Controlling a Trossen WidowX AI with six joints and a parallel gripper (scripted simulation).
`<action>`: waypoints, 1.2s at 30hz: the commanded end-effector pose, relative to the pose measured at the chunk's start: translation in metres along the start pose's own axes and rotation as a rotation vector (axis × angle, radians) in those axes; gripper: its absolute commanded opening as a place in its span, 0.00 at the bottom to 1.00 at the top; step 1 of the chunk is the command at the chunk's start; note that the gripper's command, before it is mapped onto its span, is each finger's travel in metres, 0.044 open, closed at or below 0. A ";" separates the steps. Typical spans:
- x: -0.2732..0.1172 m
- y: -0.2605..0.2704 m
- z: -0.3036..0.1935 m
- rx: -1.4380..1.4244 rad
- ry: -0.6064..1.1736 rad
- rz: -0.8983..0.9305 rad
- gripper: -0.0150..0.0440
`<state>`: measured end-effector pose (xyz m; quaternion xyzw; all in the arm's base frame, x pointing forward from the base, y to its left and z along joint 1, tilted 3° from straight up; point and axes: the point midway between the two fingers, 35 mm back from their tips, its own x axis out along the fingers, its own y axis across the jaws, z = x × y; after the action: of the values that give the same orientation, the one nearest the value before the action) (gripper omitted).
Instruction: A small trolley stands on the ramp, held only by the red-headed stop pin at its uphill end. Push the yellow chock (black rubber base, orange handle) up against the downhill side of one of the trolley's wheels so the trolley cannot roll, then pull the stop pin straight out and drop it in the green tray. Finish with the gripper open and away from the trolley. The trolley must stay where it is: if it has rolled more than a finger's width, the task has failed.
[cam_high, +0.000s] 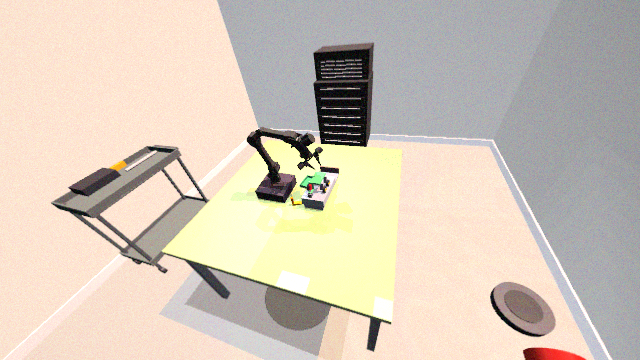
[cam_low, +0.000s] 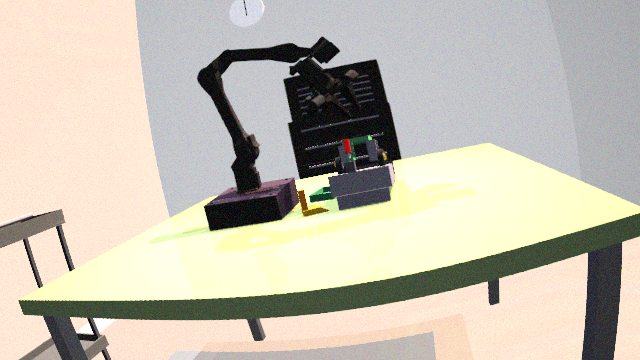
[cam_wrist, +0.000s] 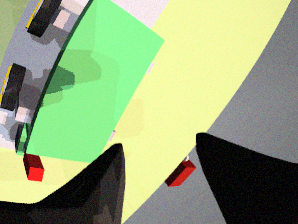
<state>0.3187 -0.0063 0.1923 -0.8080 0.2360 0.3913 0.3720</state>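
My gripper (cam_high: 317, 167) (cam_low: 353, 111) (cam_wrist: 160, 145) is partly open and empty, above the far part of the ramp (cam_high: 314, 203) (cam_low: 362, 181). The trolley (cam_high: 320, 177) (cam_low: 362, 140) (cam_wrist: 95, 100) stands on the ramp, green-topped, with dark wheels. The stop pin's red head (cam_high: 310, 187) (cam_low: 347, 146) is at the trolley's near end. In the wrist view one red block is at lower left and another beyond the fingertips; I cannot tell which is the pin. The yellow chock (cam_high: 297, 202) (cam_low: 315, 211) lies on the table, its orange handle (cam_low: 302, 199) upright. The green tray (cam_high: 306, 184) (cam_low: 320, 195) is beside the ramp.
The arm's dark base (cam_high: 276, 187) (cam_low: 250, 210) stands left of the chock and tray. A dark wall (cam_high: 330, 170) rises at the ramp's far end. A grey cart (cam_high: 150, 170) stands left of the table and a black cabinet (cam_high: 343, 110) behind it.
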 end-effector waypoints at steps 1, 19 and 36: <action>0.007 0.034 -0.011 0.026 -0.022 0.095 0.58; 0.012 0.156 -0.024 0.193 -0.144 0.379 0.58; 0.007 0.224 0.000 0.284 -0.297 0.504 0.58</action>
<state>0.1736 -0.1433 0.1010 -0.6025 0.4265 0.5421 0.4016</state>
